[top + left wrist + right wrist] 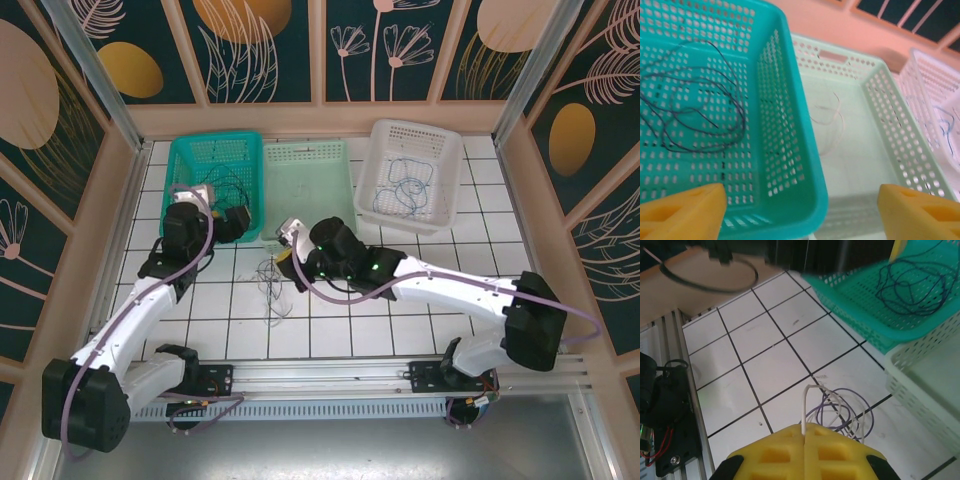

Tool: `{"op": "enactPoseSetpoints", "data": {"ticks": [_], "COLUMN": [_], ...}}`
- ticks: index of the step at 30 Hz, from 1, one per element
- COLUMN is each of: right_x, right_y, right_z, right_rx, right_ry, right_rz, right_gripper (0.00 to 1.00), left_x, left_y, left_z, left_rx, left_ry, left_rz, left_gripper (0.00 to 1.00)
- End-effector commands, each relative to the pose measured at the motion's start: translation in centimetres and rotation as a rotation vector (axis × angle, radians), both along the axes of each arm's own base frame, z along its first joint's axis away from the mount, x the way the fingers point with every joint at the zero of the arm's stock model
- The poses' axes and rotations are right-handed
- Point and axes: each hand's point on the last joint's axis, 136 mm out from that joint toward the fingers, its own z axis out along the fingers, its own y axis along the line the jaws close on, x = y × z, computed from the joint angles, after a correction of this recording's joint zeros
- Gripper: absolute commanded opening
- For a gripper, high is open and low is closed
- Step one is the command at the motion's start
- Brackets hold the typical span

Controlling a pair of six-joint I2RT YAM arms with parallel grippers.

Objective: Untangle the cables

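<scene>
R pincer (288, 252) right by tangled cables (270, 286) on tiles (400, 330); L pincer (240, 222) at teal basket (215, 150).

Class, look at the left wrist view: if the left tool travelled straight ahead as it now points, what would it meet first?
The left tool would probably hit the teal basket first, at its near right corner; depth is unclear.

Three baskets stand on the desk (200, 320): one teal basket (215, 137), one mint basket (305, 147), one white basket (415, 125). They hold one dark cable (737, 107), one pale cable (832, 117) and one blue cable (405, 190). At the mint basket's six o'clock two more tangle: a white cable (803, 405) and a purple cable (842, 390).
</scene>
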Motion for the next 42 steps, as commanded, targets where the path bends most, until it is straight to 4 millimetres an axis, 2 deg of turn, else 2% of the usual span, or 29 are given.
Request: {"op": "enactPoseSetpoints", "data": {"ticks": [1, 5, 8, 13, 19, 26, 36, 42], "right_x": [-0.1, 0.1, 0.4, 0.8, 1.4, 1.2, 2.1, 2.7], "right_y": [-0.8, -1.8, -2.4, -3.5, -5.2, -6.6, -7.3, -7.7], "right_z": [3.6, 5.2, 5.8, 7.1, 11.0, 17.9, 22.8, 24.3], "right_rx": [0.037, 0.058, 0.061, 0.078, 0.133, 0.226, 0.265, 0.311], "right_ry": [-0.078, -0.113, -0.132, -0.165, -0.249, -0.376, -0.480, -0.478], "right_rz": [-0.006, -0.033, -0.059, -0.101, -0.152, -0.162, -0.201, -0.213], "right_gripper": [0.00, 0.00, 0.00, 0.00, 0.00, 0.00, 0.00, 0.00], "left_x": [-1.6, -3.6, -5.0, -6.5, -6.7, -6.8, -6.7, -6.9], "left_y": [-2.2, -4.3, -5.7, -6.9, -7.2, -7.6, -8.2, -9.7], "left_z": [-1.3, -2.8, -3.3, -3.7, -4.0, -5.4, -6.0, -5.7], "left_rx": [-0.047, -0.089, -0.118, -0.143, -0.192, -0.172, -0.187, -0.200], "left_ry": [0.031, 0.051, 0.057, 0.076, 0.063, 0.103, 0.107, 0.091], "left_rz": [-0.091, -0.154, -0.199, -0.228, -0.216, -0.226, -0.231, -0.276], "left_gripper": [0.74, 0.72, 0.72, 0.72, 0.73, 0.74, 0.74, 0.73]}}
